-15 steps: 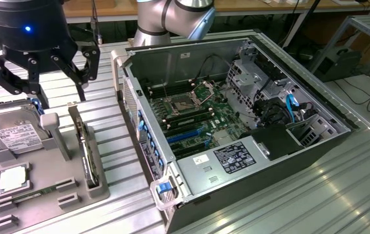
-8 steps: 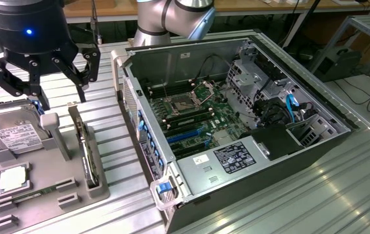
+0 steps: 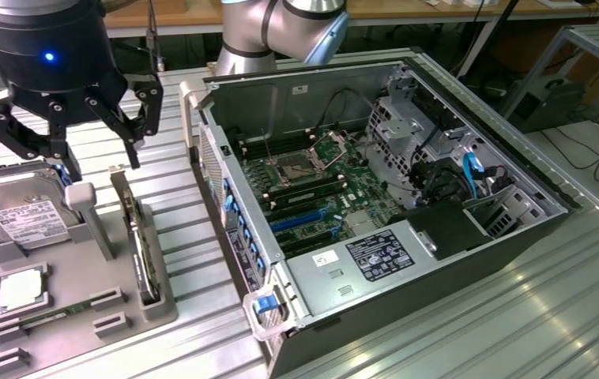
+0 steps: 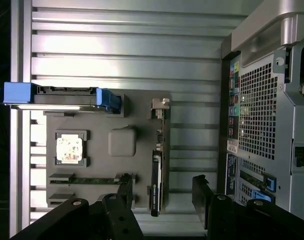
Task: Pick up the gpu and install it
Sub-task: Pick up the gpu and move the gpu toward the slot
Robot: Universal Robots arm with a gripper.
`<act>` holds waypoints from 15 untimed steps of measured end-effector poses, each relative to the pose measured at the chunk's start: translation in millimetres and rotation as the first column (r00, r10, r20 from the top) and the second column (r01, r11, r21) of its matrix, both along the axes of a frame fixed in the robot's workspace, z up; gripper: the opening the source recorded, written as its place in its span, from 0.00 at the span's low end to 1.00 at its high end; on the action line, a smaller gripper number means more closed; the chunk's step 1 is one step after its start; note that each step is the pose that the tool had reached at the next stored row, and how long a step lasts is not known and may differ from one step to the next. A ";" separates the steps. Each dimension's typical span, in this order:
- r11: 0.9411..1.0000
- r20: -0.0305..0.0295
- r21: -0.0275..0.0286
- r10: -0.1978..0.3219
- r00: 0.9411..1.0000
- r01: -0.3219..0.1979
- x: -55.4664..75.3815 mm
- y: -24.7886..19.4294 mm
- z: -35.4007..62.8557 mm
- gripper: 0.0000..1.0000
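The gpu [image 3: 133, 237] is a thin black card with a silver end bracket. It stands on edge in a slot at the right side of the grey holder tray [image 3: 78, 320], at the exterior view's left. In the wrist view the gpu [image 4: 156, 175] appears edge-on. My gripper [image 3: 99, 162] hangs above the tray, a little behind and over the card. It is open and holds nothing. In the wrist view my gripper [image 4: 163, 184] straddles the line of the card, with one black finger [image 4: 125, 192] on either side and clear air below.
The tray [image 4: 99, 162] also carries a silver hard drive [image 3: 15, 213] in blue rails, a square CPU chip [image 3: 20, 288] and a RAM stick [image 3: 52, 314]. The open computer case [image 3: 384, 197] lies at the exterior view's right, with its motherboard and blue slots [image 3: 299, 219] exposed. Its rear panel [image 4: 262, 115] lies close beside the tray.
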State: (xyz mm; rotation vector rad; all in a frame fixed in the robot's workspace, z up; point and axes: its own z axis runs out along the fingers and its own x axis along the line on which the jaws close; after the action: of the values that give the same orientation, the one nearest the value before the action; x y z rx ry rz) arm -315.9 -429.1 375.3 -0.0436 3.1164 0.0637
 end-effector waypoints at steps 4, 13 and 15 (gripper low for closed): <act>1.000 0.000 0.000 0.001 1.000 -0.001 0.0 -0.4 -3.3 0.60; 1.000 0.000 0.000 0.003 1.000 -0.003 0.0 -0.9 -8.4 0.60; 1.000 0.000 0.000 0.004 1.000 -0.004 0.0 -1.0 -9.5 0.60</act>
State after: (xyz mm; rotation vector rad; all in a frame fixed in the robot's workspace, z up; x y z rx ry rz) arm -315.8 -430.1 365.9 -0.0497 3.1164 0.0638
